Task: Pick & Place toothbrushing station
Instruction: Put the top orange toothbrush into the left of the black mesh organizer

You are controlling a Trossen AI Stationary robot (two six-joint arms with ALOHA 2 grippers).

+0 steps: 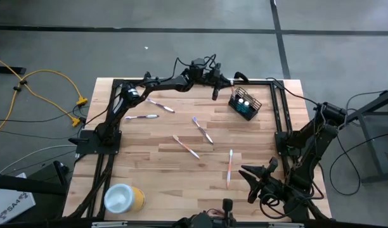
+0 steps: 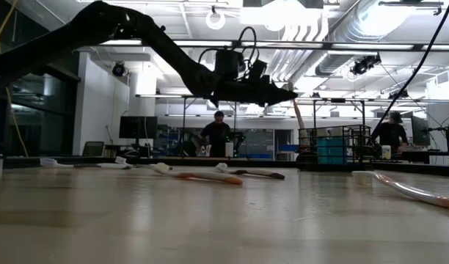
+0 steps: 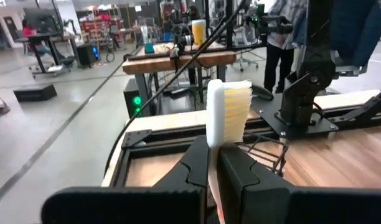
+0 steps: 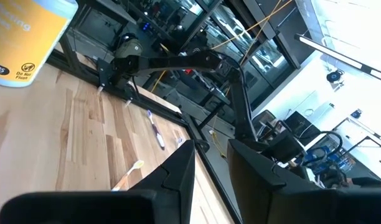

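toothbrush (image 3: 226, 118) clenched bristle-up between the left gripper (image 1: 215, 94) fingers, carried above the table's far edge, just left of the black mesh holder (image 1: 245, 104) with its blue tubes at the far right. the right gripper (image 1: 258, 179) waits at the near right, jaws partly apart and holding nothing. several more brushes (image 1: 202, 130) lie scattered mid-table. risk from here: the brush is pinched high on its handle, so it could pivot in the grip, strike the holder's rim, and tip the light holder or drop outside it.
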